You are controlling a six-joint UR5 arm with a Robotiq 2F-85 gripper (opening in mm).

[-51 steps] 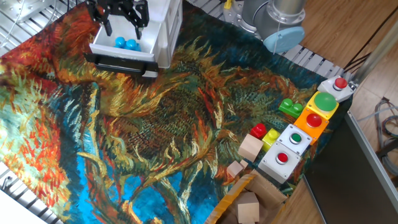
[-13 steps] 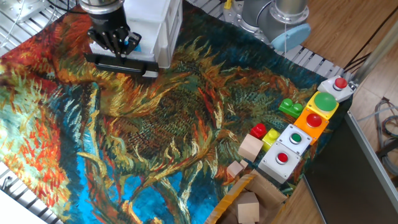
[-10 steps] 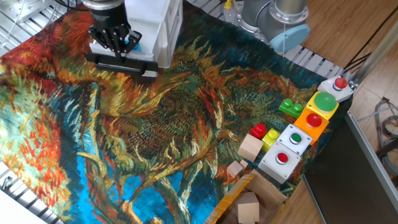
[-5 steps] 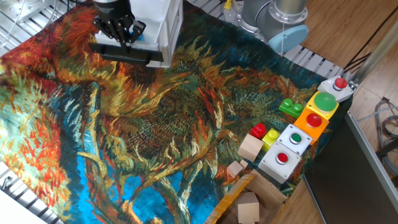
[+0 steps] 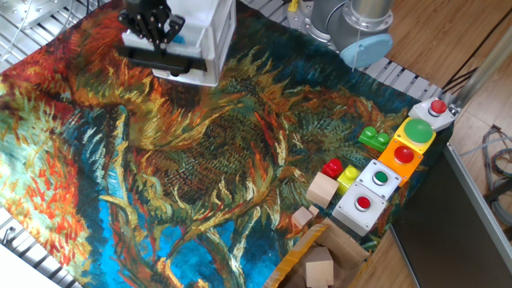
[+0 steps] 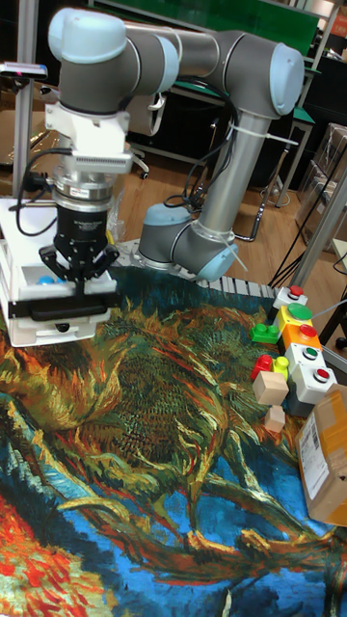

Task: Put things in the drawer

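The white cabinet stands at the far left corner of the painted cloth. Its drawer sticks out only a little, with a dark strip along the front and a round black knob below. My gripper points down with its fingers together, at the outer side of the drawer front, by the dark strip. It holds nothing. A blue brick lies inside the drawer, showing as a small blue patch in the fixed view.
On the right edge stand button boxes with red and green buttons. Beside them are a green brick, a red brick, a yellow brick and wooden blocks. A cardboard box sits at the near edge. The arm's base is behind.
Earlier the gripper was open over the pulled-out drawer. Now it is shut and has moved toward the cabinet, and the drawer has slid most of the way in.
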